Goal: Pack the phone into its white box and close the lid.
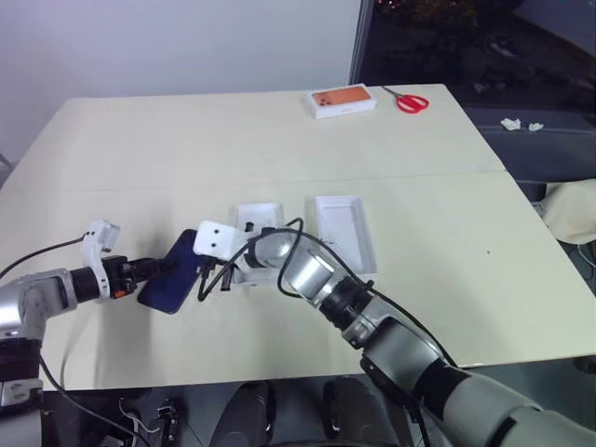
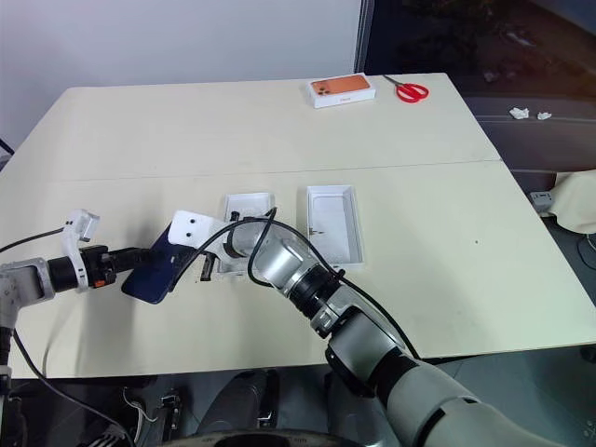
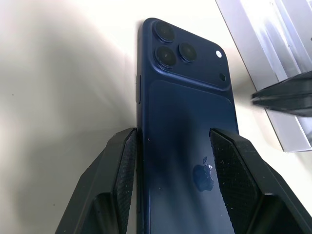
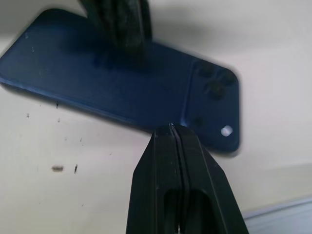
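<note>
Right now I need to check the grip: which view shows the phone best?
The left wrist view: the phone sits partly under the left gripper fingers. The right wrist view blurs it; the head views show it small.

surface [image 1: 140, 149]: pale cream top made of two boards, with a seam running across between them
white box with orange top [image 1: 344, 101]: lies flat on the far board near the back edge, orange face up
scissors [image 1: 410, 101]: red-handled, lying just beside the orange-topped box, toward the surface's far right corner
wall [image 1: 168, 42]: plain white, behind the surface
crumpled white scraps [image 1: 521, 124]: on the dark floor past the right edge
</note>
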`<state>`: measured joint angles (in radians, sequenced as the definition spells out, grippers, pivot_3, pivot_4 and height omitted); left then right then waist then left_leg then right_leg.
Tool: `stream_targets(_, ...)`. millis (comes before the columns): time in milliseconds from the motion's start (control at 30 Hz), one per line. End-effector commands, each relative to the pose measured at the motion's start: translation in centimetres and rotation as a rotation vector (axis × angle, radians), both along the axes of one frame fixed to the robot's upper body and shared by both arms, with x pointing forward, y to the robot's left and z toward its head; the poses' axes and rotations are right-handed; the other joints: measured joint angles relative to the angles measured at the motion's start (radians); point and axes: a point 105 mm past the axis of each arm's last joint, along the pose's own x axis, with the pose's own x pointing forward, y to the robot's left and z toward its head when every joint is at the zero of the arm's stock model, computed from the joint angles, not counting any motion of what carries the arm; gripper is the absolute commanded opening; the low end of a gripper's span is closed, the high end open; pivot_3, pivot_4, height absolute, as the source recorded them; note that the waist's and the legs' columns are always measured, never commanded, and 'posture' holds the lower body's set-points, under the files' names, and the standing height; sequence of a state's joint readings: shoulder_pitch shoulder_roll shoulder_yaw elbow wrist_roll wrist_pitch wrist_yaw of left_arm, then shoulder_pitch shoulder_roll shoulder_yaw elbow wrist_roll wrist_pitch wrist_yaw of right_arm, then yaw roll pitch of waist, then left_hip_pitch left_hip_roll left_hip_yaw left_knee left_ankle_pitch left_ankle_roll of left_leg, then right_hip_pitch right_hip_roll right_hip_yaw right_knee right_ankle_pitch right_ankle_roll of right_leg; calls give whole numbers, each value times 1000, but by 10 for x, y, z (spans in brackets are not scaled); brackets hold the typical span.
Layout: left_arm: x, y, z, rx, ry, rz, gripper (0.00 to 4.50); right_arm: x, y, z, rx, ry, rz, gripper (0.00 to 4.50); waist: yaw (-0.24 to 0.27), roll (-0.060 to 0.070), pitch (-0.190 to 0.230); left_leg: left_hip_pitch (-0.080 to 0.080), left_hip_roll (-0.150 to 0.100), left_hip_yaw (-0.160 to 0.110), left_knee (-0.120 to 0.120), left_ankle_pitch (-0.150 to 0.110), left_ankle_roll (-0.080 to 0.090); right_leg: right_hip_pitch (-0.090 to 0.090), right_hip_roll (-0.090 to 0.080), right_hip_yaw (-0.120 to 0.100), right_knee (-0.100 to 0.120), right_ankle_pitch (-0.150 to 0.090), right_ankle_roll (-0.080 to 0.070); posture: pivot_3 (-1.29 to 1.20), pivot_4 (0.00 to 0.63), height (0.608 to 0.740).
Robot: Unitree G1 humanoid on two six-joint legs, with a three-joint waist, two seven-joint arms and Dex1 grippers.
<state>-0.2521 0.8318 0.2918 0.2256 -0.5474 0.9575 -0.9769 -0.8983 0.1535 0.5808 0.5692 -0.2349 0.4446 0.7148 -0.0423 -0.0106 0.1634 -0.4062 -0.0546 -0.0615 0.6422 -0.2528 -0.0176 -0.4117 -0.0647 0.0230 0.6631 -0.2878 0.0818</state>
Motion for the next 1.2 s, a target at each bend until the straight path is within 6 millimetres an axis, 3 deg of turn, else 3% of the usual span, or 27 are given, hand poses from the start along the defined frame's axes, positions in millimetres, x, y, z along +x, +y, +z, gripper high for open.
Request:
stream_targets(33, -13, -15, -26, -35, 115, -34, 2491, -6, 12, 7, -62, -18, 36, 26, 0, 0, 0, 0, 0, 0, 0, 0, 0, 0, 0, 0, 0, 0, 0, 0, 150, 740)
stream_targets(233, -13, -16, -25, -57, 101, -18, 2491, -3, 12, 5, -106, -15, 17, 26, 0, 2, -1, 1, 0, 0, 0, 0, 0, 0, 0, 0, 0, 0, 0, 0, 150, 740)
stream_targets(600, -27, -32, -27, -255, 150, -8, 2491, -1, 16, 7, -72, -13, -10, 26, 0, 3, -3, 4, -1, 0, -1, 0, 0, 3, -1, 0, 0, 0, 0, 0, 150, 740)
stream_targets(1200, -14, -33, -13, -429, 110, 61, 2491, 4, 9, 5, -75, -35, -28, 26, 1, 3, -3, 5, -1, 0, -2, 0, 0, 4, -1, 0, -1, 0, -1, 0, 150, 740)
